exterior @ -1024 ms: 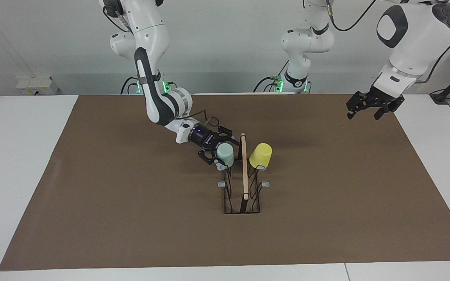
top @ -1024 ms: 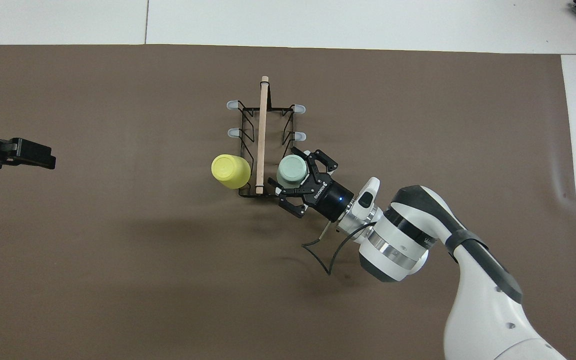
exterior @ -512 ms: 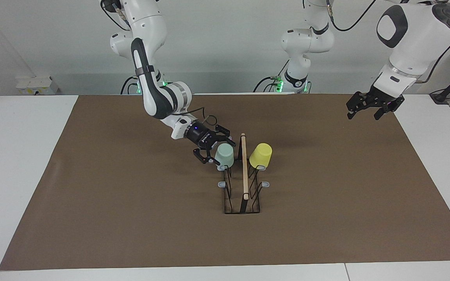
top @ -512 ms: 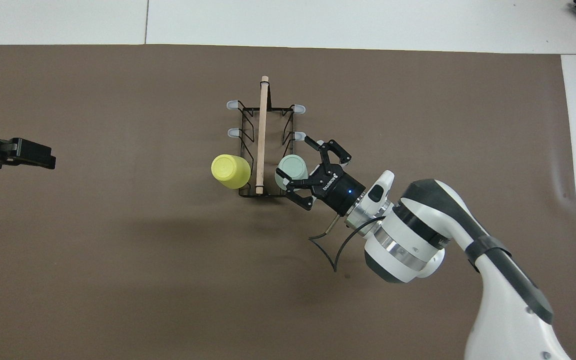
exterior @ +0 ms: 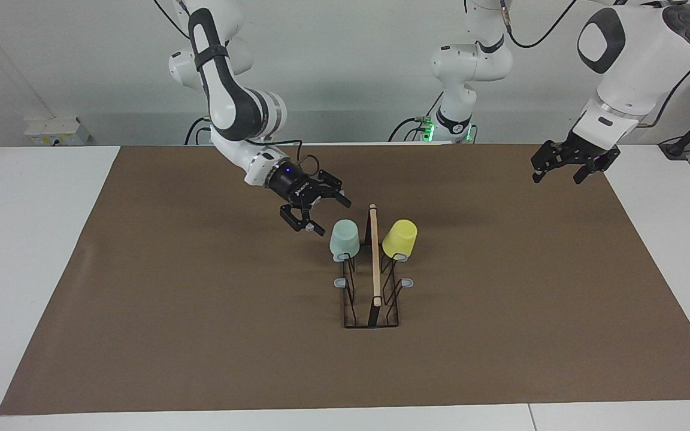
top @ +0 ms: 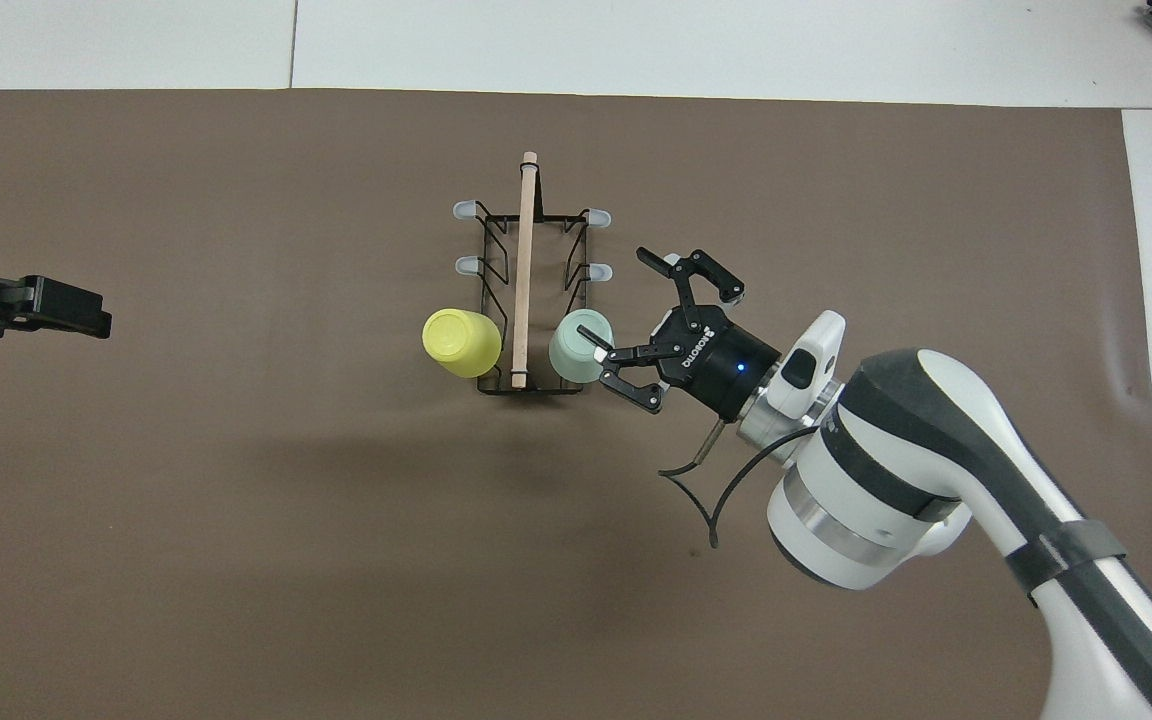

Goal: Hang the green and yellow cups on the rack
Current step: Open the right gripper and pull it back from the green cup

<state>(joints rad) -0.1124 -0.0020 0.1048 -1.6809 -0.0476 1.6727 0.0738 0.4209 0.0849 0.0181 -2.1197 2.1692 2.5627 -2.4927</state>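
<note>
The black wire rack (exterior: 375, 263) (top: 524, 270) with its wooden top rod stands mid-table. A mint green cup (exterior: 344, 238) (top: 579, 347) hangs upside down on the peg nearest the robots, on the right arm's side of the rack. A yellow cup (exterior: 400, 238) (top: 460, 342) hangs the same way on the matching peg toward the left arm. My right gripper (exterior: 333, 217) (top: 631, 300) hovers open and empty just beside the green cup, apart from it. My left gripper (exterior: 554, 175) (top: 86, 318) waits open and empty, raised over the mat's edge at its own end.
Several grey-tipped pegs (exterior: 406, 282) (top: 598, 216) on the rack stand bare, farther from the robots than the cups. A brown mat (exterior: 201, 299) covers the table. The right arm's cable loops above the mat near its wrist.
The right gripper, which stood open around the green cup, has drawn back and up toward its own base, leaving the cup on the peg. The left arm has not moved.
</note>
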